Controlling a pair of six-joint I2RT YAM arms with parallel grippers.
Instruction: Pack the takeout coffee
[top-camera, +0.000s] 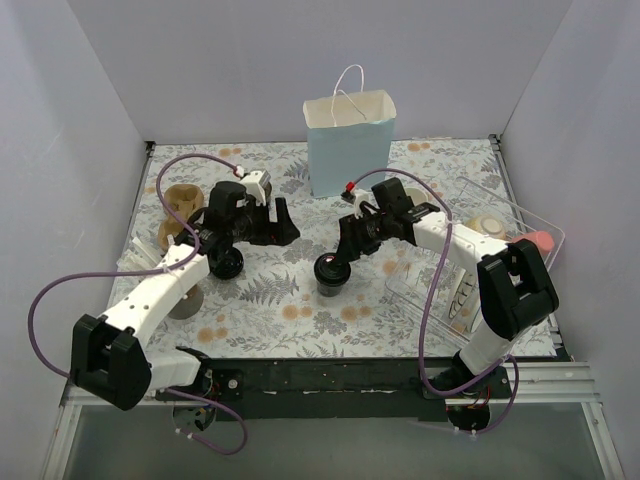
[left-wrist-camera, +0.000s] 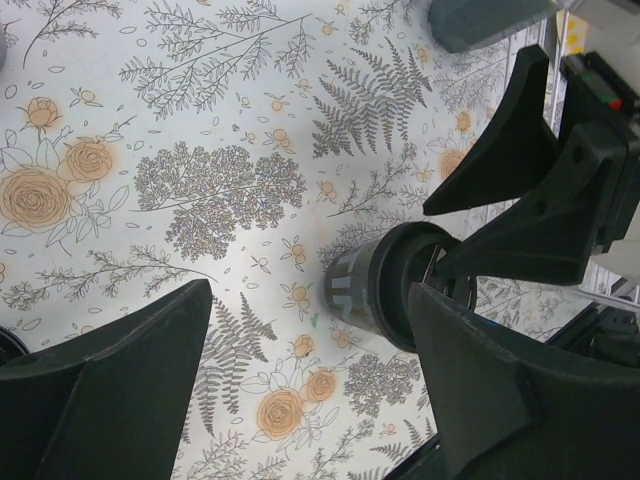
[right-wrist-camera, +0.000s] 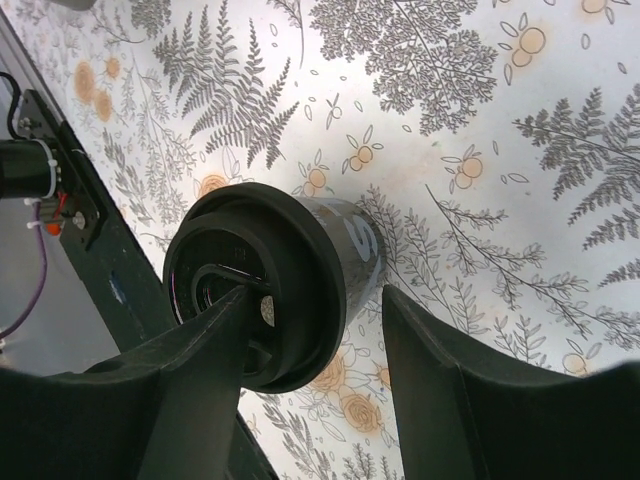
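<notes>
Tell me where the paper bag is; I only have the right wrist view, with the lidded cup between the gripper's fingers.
Observer: The light-blue paper bag stands upright at the back, beyond the takeout coffee cup, with its top open.
Operator: Is the left gripper near the cup?
Observer: The left gripper hangs open to the left of the cup, apart from it and holding nothing.
Operator: Anything on the right side?
Observer: A clear plastic bin lies to the right of the cup, with the right arm reaching across it.
</notes>
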